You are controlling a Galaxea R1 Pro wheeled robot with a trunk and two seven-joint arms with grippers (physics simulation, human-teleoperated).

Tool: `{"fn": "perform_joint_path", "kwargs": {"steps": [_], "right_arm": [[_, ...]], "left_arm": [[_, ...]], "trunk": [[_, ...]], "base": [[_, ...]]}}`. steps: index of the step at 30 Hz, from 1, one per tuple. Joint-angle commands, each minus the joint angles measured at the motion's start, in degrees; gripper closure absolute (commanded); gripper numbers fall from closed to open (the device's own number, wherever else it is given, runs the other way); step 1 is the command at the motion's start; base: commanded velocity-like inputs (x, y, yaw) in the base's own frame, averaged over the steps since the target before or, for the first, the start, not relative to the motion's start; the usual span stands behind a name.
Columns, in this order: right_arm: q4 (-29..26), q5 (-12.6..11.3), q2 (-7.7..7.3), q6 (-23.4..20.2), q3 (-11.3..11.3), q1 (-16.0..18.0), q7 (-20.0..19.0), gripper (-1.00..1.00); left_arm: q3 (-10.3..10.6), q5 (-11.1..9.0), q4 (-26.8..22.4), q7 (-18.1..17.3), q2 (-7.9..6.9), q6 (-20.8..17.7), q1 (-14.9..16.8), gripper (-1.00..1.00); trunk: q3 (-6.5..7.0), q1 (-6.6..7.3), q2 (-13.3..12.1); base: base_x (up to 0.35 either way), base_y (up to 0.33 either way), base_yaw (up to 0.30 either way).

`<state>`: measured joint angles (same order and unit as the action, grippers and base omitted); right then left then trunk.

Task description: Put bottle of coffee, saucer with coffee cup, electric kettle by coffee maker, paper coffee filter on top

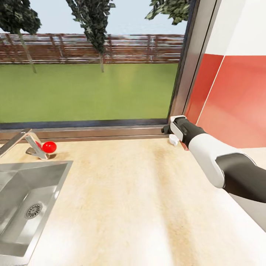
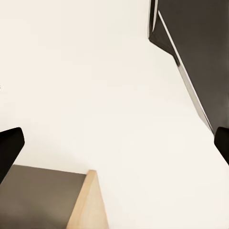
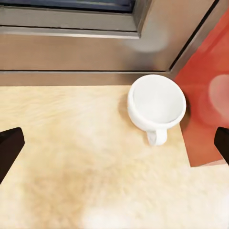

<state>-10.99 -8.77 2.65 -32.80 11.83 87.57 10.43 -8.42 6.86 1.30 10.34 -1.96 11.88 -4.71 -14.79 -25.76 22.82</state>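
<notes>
Pale wood-grain of the kitchen countertop (image 1: 140, 207) runs across the near part of the head view, with a steel sink (image 1: 26, 199) sunk into it at the left and a tap carrying a red knob (image 1: 49, 147) behind the basin. The right arm reaches diagonally over the slab toward the far corner, where the window frame (image 1: 111, 129) meets a red wall panel (image 1: 232, 103). Its right gripper (image 1: 168, 130) hangs just above the coffee cup (image 1: 173, 139), which sits tucked in that corner; from here the claw's spread cannot be judged.

From the left wrist camera, two dark fingertips (image 2: 9, 148) stand at opposite edges of the picture, so the left gripper (image 2: 114, 143) is spread wide with nothing between them. Beyond lie a blank pale surface, a dark panel (image 2: 200, 47) and a wooden edge (image 2: 90, 205); this arm appears parked out of the way.

Looking along the right claw, the cup (image 3: 156, 105) stands upright on the counter, mouth up and apparently empty, handle turned toward the camera, almost against the sill and the red wall. Both fingertips (image 3: 9, 148) sit far apart at the picture's sides, grasping nothing. The cup lies ahead of them and off centre, so I judge this an approach, the wide spread leaving room to close around the cup.
</notes>
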Motion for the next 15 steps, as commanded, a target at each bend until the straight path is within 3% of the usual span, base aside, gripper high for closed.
{"fn": "perform_joint_path", "kwargs": {"steps": [1,15], "right_arm": [[0.0,-0.6,-0.03,-0.2,0.4,0.0,0.4,-1.00],[-0.4,-0.5,-0.25,-0.2,0.4,0.3,0.5,-1.00]], "left_arm": [[-0.5,0.6,0.2,0.2,0.00,0.3,0.0,-1.00],[-0.5,0.6,0.2,0.2,-0.01,0.3,0.0,-1.00]], "trunk": [[-0.18,-0.03,0.1],[-1.45,-0.03,0.1]], "base": [[0.000,0.000,0.031],[0.000,0.000,0.004]]}}
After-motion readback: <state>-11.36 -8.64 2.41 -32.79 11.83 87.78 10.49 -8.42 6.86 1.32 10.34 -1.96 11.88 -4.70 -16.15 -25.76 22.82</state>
